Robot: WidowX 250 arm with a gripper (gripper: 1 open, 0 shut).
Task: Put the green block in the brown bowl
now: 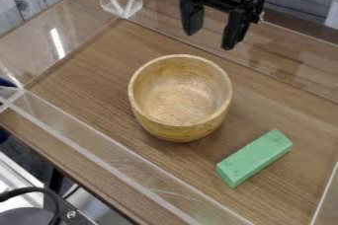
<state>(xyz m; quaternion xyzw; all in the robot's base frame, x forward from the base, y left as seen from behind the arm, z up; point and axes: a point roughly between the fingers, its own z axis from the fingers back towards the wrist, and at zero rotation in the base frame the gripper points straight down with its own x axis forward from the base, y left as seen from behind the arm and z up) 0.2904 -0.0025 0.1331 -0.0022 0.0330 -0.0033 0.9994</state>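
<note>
**Block on the table, bowl holding nothing, gripper spread above**

We see 1 green block lying flat on the wooden table, toward the lower right of the view. It is a long bar, set at a slant, with its nearer end pointing down and left and its farther end up and right. It sits just beside the brown bowl, apart from it, with a narrow strip of tabletop showing between the 2.

The bowl stands upright near the middle of the table. Its walls are thick and pale, the grain shows on the inside, and we see nothing in it.

The gripper hangs at the top of the view, beyond the bowl and slightly to its right, pointing down. Its 2 dark fingers stand well apart, released, with nothing between them. It touches neither the bowl nor the block, and it is well apart from the block.

A clear plastic wall rims the table on the near side and on the left, and we see light glinting along its edges. In the far left corner a small clear angled piece stands on the surface. At the bottom left, outside the wall, part of something dark and round shows; we cannot tell what it is.
</note>
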